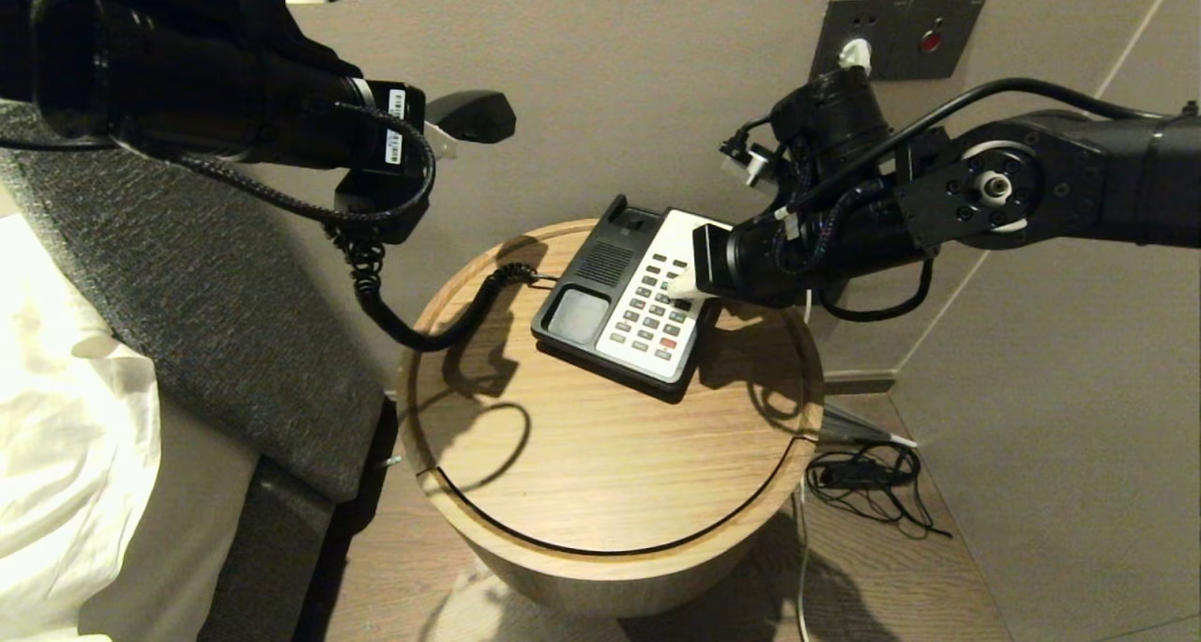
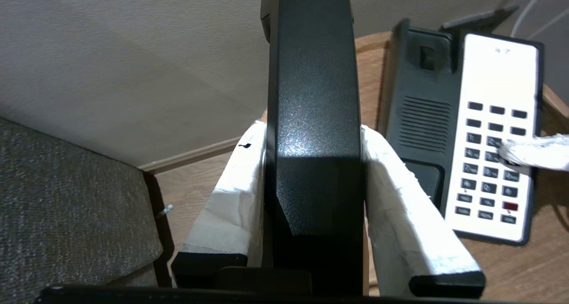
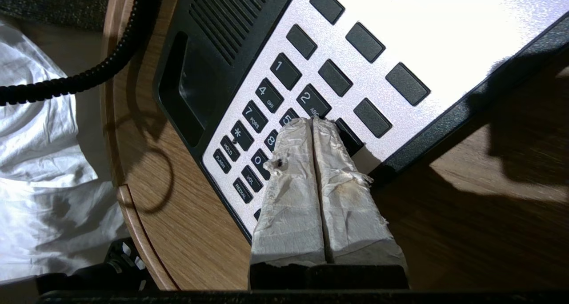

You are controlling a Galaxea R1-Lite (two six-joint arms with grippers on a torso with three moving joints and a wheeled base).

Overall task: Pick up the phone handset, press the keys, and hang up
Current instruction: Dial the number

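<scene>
Fingertips of the right gripper (image 3: 312, 122), pressed together, met the keys (image 3: 284, 99) directly beneath them, on the phone base (image 1: 600, 276). Left gripper (image 2: 313, 162) pinched the phone handset (image 2: 313, 95) aloft, cradle lying toward the right arm.

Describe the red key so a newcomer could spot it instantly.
Start at the round wooden table by the wall, where a black phone sits. On its white faceplate, look to the key rows nearest you: the red key lies there, just short of the right gripper. Every other key is dark grey.
</scene>
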